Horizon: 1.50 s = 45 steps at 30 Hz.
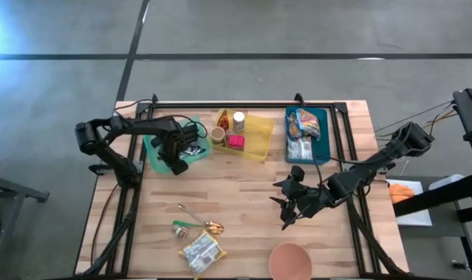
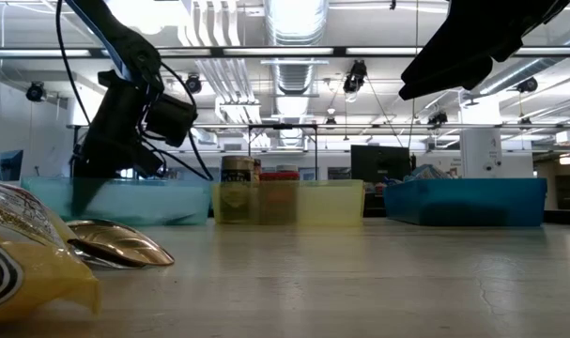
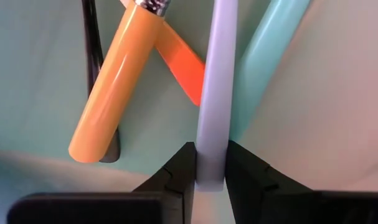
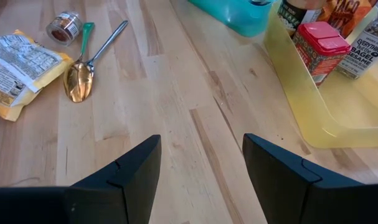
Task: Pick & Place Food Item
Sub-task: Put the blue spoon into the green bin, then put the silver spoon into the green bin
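A yellow food packet (image 1: 201, 253) lies flat on the table's near side, beside a small jar (image 4: 64, 26) and a gold spoon (image 4: 80, 78). My right gripper (image 4: 201, 168) hangs open above bare wood at the table's right, its fingers slanting down toward these things. My left gripper (image 1: 177, 162) reaches steeply down into the teal bin (image 1: 154, 155) at the far left. There it is shut on a pale lavender utensil handle (image 3: 215, 74), which lies among an orange handle (image 3: 117, 93), a teal one (image 3: 269, 50) and a black one. In the low view the bin's wall (image 2: 125, 202) hides its fingertips. My left gripper pinches the lavender handle near its free end (image 3: 211, 163) between its two fingers (image 3: 179, 171), one on each long side. The fingers come from above, pointing steeply down into the bin. The handle runs on past the fingertips between the orange and teal handles. Whether it is lifted off the bin's floor does not show.
A yellow tray (image 1: 259, 148) with spice jars stands at the far middle. A blue bin (image 1: 323, 148) with food packets stands at the far right. A pink bowl (image 1: 290, 260) sits at the near edge. Bare wood lies between the trays and the near items.
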Each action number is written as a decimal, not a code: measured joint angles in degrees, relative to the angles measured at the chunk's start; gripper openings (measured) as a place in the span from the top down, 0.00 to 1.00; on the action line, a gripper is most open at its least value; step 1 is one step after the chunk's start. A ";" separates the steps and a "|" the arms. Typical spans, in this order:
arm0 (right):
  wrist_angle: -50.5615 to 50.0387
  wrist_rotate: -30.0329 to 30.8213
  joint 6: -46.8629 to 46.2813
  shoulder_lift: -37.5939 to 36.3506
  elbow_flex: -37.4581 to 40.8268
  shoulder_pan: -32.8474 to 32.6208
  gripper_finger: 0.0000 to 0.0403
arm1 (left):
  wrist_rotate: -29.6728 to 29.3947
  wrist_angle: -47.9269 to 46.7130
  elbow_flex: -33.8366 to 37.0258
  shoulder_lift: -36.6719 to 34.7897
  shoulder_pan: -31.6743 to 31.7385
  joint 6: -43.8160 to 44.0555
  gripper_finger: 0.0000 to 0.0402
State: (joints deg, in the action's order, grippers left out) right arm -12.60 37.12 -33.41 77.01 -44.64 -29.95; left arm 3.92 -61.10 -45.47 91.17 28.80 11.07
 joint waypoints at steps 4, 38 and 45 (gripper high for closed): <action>0.00 0.00 0.17 0.00 0.00 0.00 0.44 | -0.02 0.04 0.00 -0.11 0.00 2.01 0.80; 0.00 -0.02 0.39 0.00 0.00 -0.02 0.44 | -9.92 -6.33 -5.64 -1.28 -0.50 3.85 0.41; -0.28 -0.02 0.39 0.02 0.00 -0.02 0.44 | -9.97 -6.31 -7.58 -5.38 -2.97 2.58 0.41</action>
State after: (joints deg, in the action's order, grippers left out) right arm -12.88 37.10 -33.01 77.03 -44.64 -29.98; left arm -6.04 -67.42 -53.05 85.80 25.82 13.65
